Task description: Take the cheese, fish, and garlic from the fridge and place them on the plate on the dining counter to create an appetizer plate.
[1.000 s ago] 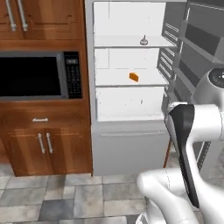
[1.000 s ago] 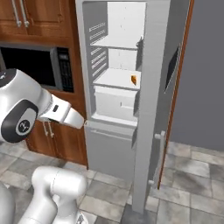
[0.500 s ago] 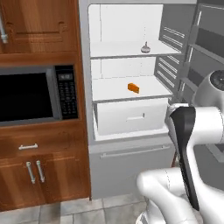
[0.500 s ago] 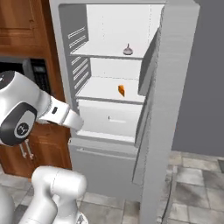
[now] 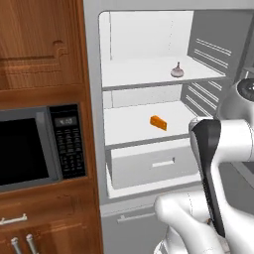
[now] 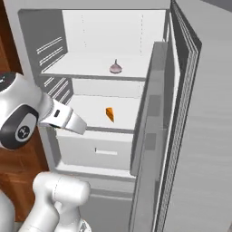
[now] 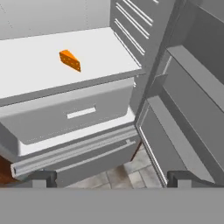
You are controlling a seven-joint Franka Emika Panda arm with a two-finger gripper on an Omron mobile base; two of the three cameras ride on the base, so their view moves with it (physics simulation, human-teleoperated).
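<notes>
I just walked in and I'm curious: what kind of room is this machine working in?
It looks like a home kitchen. There is an open fridge with a wedge of cheese on a shelf and garlic on the shelf above, a built-in microwave, and wooden cabinets around it.

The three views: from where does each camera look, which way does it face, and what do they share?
Left base view: behind the arm's left, facing the open fridge and microwave; white arm at lower right.
Right base view: behind the arm's right, facing the fridge interior and its open door; arm at lower left.
Hand view: on the hand, looking down at the drawer; open dark finger tips at the bottom.
Shared: all show the cheese on the lower shelf; both base views show the garlic above.
</notes>
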